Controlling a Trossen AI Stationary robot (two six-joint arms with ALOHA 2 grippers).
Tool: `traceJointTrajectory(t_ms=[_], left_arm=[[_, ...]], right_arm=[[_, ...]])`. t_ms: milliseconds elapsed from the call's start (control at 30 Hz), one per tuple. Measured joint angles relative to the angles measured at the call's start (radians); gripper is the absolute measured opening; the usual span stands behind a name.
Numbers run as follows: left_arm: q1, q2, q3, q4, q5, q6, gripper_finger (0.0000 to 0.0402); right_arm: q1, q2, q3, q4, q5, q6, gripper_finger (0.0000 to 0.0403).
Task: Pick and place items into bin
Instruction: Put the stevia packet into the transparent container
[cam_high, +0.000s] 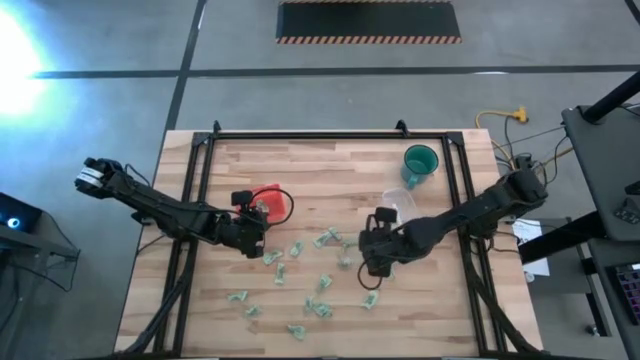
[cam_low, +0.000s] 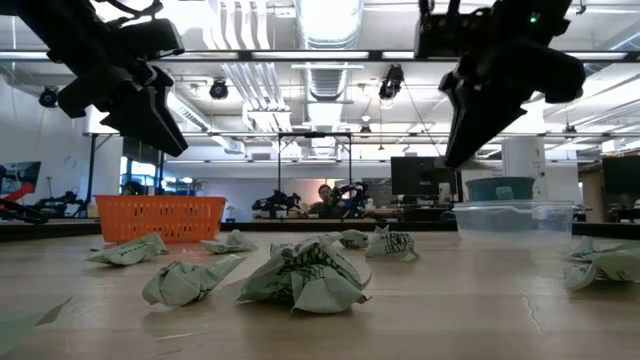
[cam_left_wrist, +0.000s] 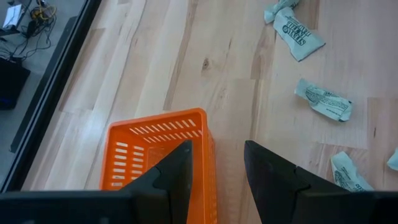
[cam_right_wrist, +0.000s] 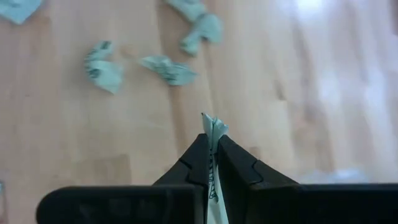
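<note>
table: pale butcher-block wood, smooth
wrappers: crumpled green-and-white paper
basket: slotted orange plastic
tub: clear plastic

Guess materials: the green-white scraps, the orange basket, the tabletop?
Scraps: likely thin printed paper or film wrappers, matte; they hold sharp crumples. Orange basket: looks like moulded plastic, with slotted walls and an even, slightly glossy colour. Tabletop: wood, butcher-block style; visible glued strips, grain and a knot, light sheen.

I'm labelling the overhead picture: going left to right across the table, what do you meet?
Left pincer → orange basket → scattered wrappers → right pincer, shut on a wrapper → clear container → green cup.
</note>
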Motion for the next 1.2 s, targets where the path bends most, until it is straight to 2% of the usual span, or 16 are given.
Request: traceJointTrajectory(t_ms=[267, 400, 633, 900, 1200], left_arm=[[0.000, 0.000, 0.000, 0.000, 0.000, 0.000, 0.0128], [0.000, 0.000, 0.000, 0.001, 0.000, 0.000, 0.0128], [0.000, 0.000, 0.002, 0.009, 0.000, 0.000, 0.0128], [0.000, 0.000, 0.002, 0.051, 0.000, 0.029, 0.0128], [0.000, 0.000, 0.004, 0.053, 0.000, 0.029, 0.0128]], right_arm=[[0.002, -0.117, -0.111, -0.106, 0.131, 0.169, 0.0013], [0.000, -0.180, -0.194, -0.110, 0.160, 0.219, 0.0013], [-0.001, -0.294, -0.294, -0.107, 0.275, 0.292, 0.0013], [-0.014, -0.367, -0.379, -0.098, 0.281, 0.375, 0.0013], [-0.047, -0.380, -0.430, -0.050, 0.281, 0.374, 0.0013]])
